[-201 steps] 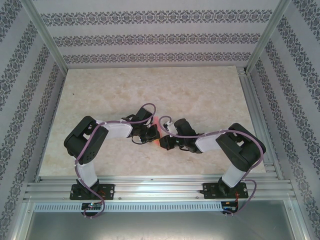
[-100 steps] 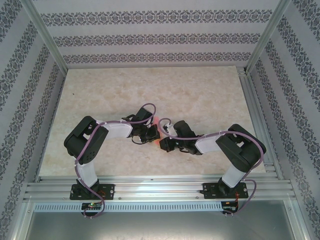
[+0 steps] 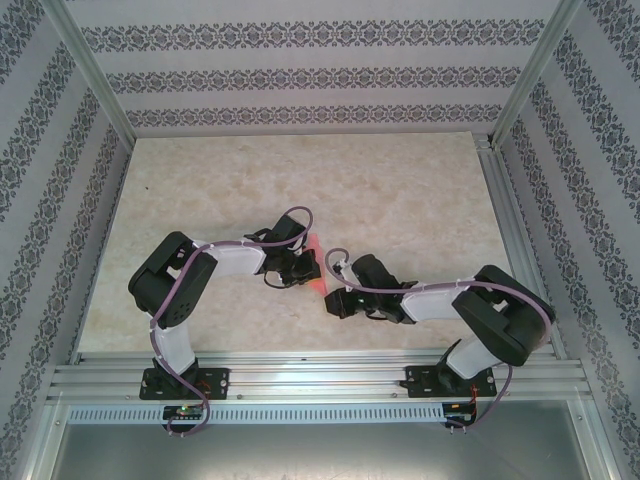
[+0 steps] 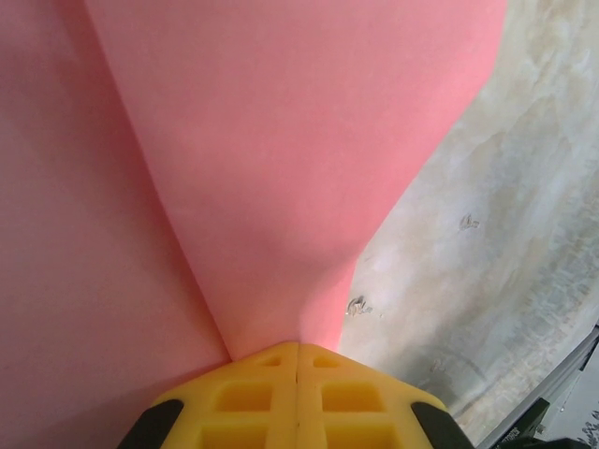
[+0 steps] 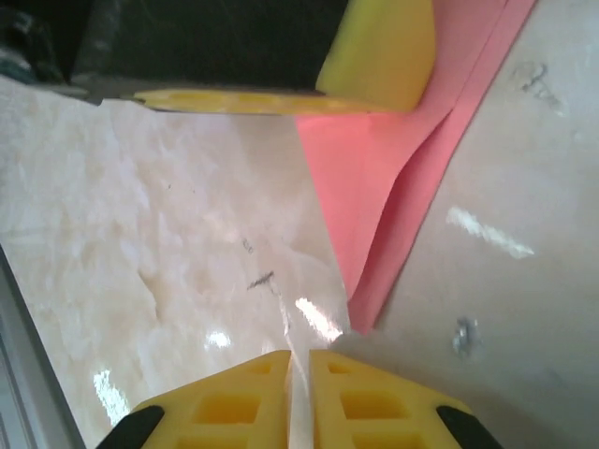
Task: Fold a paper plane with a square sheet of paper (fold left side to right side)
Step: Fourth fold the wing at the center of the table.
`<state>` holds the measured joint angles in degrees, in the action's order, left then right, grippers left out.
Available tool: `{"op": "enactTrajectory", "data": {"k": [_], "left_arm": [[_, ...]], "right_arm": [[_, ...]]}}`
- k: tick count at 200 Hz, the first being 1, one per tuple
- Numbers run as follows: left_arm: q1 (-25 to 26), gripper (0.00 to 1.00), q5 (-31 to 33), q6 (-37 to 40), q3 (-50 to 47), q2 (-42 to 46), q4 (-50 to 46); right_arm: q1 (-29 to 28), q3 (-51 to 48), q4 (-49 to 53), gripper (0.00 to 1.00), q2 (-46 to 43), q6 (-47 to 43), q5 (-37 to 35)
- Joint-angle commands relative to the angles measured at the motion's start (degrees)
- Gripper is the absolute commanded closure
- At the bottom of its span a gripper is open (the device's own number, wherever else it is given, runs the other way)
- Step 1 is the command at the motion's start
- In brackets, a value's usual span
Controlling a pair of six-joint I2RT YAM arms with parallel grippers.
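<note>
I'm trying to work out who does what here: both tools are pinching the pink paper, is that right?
Not quite: the left tool is pinching the pink paper, but the right one is not. In the right wrist view the right tool grips nothing, and the paper's pointed tip lies on the table just ahead of its fingertips.

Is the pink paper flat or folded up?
Folded. The pink paper lies in overlapping layers narrowing to a point, and a crease runs up from where the left gripper pinches it.
</note>
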<state>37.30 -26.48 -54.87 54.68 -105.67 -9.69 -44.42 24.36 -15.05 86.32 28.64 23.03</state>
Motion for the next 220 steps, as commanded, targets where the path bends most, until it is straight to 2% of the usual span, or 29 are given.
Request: {"op": "enactTrajectory", "data": {"k": [1, 28, 57, 81, 160, 220], "left_arm": [[0.85, 1.00, 3.82, 1.17, -2.09, -3.65, -8.95], [0.85, 1.00, 3.86, 1.00, -2.20, -3.46, -8.70], [0.85, 1.00, 3.70, 0.82, -2.38, -3.43, -8.37], [0.85, 1.00, 3.69, 0.82, -2.22, -3.47, -8.34], [0.85, 1.00, 3.41, 0.69, -2.36, -3.45, -8.06], [0.85, 1.00, 3.40, 0.80, -1.78, -2.88, -8.63]], "right_arm": [[0.80, -0.44, 8.72, 0.85, -5.07, 1.18, 1.47], [3.87, 1.15, 4.60, 0.83, -8.54, 3.36, 4.50], [4.61, 4.68, -1.97, 0.84, -3.07, 6.63, 9.18], [4.06, 6.87, -6.00, 0.86, 1.29, 8.53, 9.61], [3.47, 7.26, -5.28, 0.86, 8.45, 7.57, 7.52], [3.66, 4.69, 1.29, 0.85, 8.72, 8.30, 3.69]]}}
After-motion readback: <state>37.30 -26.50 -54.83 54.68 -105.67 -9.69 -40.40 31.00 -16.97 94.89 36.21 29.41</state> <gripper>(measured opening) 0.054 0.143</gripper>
